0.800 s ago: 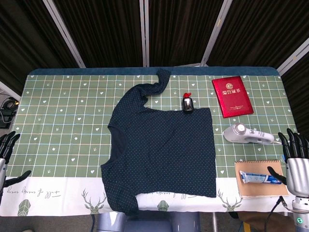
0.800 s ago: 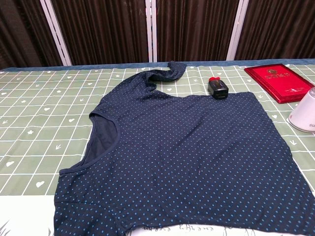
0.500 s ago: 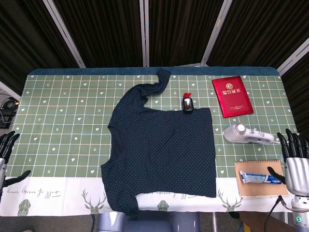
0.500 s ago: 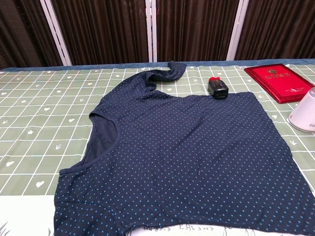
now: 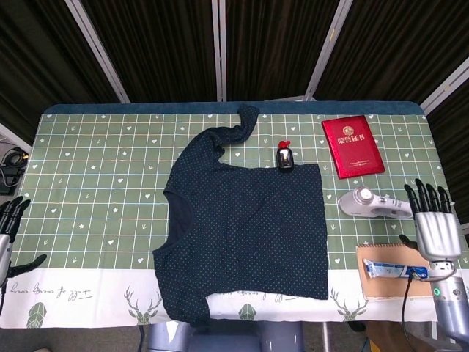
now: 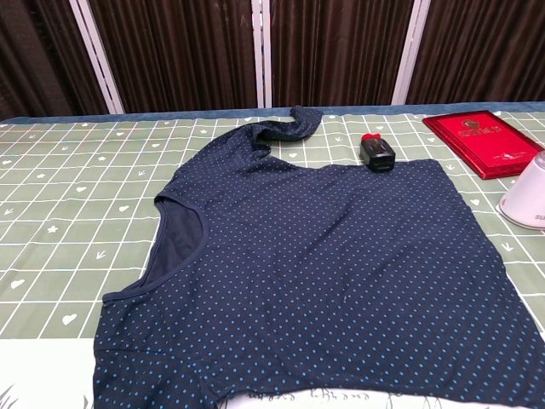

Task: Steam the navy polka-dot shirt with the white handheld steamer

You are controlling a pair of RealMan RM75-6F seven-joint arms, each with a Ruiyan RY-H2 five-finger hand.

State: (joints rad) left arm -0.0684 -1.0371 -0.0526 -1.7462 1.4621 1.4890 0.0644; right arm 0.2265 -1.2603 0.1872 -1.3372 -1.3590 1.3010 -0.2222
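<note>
The navy polka-dot shirt (image 5: 249, 227) lies flat across the middle of the table, one sleeve stretched toward the far edge; the chest view shows the shirt (image 6: 324, 273) filling most of the frame. The white handheld steamer (image 5: 370, 203) lies on its side to the right of the shirt, its head toward the shirt; only its head (image 6: 526, 198) shows at the chest view's right edge. My right hand (image 5: 429, 227) hovers open, fingers spread, just right of the steamer's handle end. My left hand (image 5: 9, 231) is open at the table's left edge.
A small black bottle with a red cap (image 5: 284, 157) stands at the shirt's far edge. A red booklet (image 5: 352, 146) lies at the back right. A tan notebook (image 5: 396, 270) carrying a tube (image 5: 392, 270) sits at the front right, beside my right hand.
My right hand has moved left and forward, from over the table's right edge to beside the steamer's handle. The left hand and the shirt stay as they were.
</note>
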